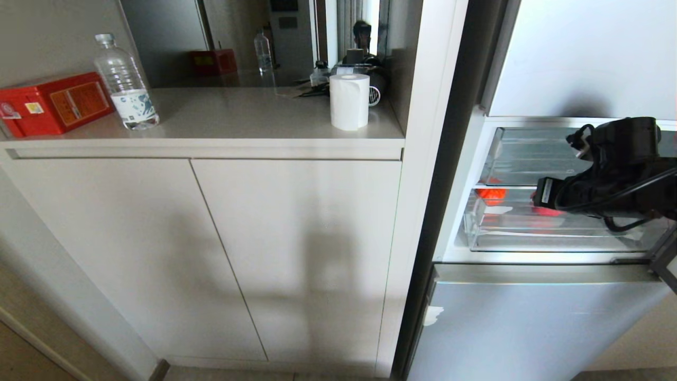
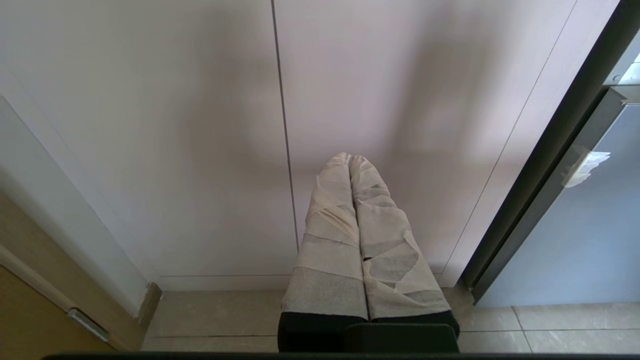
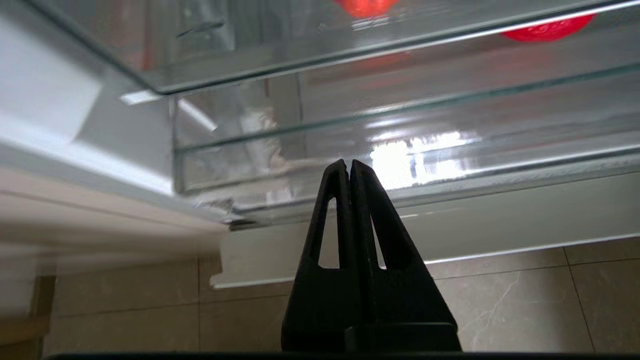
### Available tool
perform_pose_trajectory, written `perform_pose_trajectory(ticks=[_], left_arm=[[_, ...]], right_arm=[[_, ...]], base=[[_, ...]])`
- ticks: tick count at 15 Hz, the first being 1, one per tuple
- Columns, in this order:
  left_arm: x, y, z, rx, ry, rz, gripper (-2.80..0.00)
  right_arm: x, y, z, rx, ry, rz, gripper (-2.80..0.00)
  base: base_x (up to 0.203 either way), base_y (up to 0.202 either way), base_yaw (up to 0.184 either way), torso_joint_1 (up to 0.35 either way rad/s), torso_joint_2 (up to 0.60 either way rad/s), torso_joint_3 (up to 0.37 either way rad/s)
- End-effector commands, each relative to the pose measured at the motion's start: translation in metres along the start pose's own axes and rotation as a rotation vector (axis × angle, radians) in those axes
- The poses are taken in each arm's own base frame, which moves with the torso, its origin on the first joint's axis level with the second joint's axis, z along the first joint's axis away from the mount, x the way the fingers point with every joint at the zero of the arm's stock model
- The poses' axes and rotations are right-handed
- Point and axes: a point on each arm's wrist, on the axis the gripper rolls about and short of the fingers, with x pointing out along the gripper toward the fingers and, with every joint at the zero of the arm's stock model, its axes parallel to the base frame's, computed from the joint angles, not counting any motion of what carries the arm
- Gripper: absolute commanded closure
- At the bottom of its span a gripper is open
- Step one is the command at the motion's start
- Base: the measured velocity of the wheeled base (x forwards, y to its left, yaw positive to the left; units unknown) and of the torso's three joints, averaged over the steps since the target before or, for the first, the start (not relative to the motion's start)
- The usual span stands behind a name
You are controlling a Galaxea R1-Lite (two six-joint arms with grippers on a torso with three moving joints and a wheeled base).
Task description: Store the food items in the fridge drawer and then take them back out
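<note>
Right arm reaching in from the right at mid height, right gripper (image 3: 350,165) black, fingers pressed together, left gripper (image 2: 350,159) tape-wrapped, fingers together, pointing forward, parked low

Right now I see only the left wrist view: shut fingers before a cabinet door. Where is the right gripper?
Observer: The right gripper is shut and empty, just in front of the fridge's clear drawer.
Operator: Is food inside that drawer?
Observer: Yes, two red food items: one at its left end, the other partly hidden behind the right arm.
</note>
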Motion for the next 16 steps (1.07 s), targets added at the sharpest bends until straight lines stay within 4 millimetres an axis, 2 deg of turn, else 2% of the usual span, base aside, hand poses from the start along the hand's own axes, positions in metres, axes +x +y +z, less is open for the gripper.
perform_pose_trajectory(ticks=[1, 8, 11, 14, 16], left_arm=[[0.000, 0.000, 0.000, 0.000, 0.000, 0.001, 0.00], [0.000, 0.000, 0.000, 0.000, 0.000, 0.000, 0.00], [0.000, 0.000, 0.000, 0.000, 0.001, 0.001, 0.00], [0.000, 0.000, 0.000, 0.000, 0.001, 0.001, 0.00], [0.000, 0.000, 0.000, 0.000, 0.001, 0.001, 0.00]], right_arm=[[0.024, -0.005, -0.003, 0.008, 0.025, -0.014, 0.00], [0.055, -0.007, 0.003, 0.015, 0.020, 0.001, 0.00], [0.064, -0.007, 0.007, 0.009, -0.050, 0.012, 0.00], [0.061, -0.007, 0.007, 0.009, -0.046, 0.008, 0.00], [0.046, -0.006, 0.010, 0.009, -0.013, -0.001, 0.00]], base=[[0.000, 0.000, 0.000, 0.000, 0.00, 0.000], [0.000, 0.000, 0.000, 0.000, 0.00, 0.000], [0.000, 0.000, 0.000, 0.000, 0.00, 0.000], [0.000, 0.000, 0.000, 0.000, 0.00, 0.000], [0.000, 0.000, 0.000, 0.000, 0.00, 0.000]])
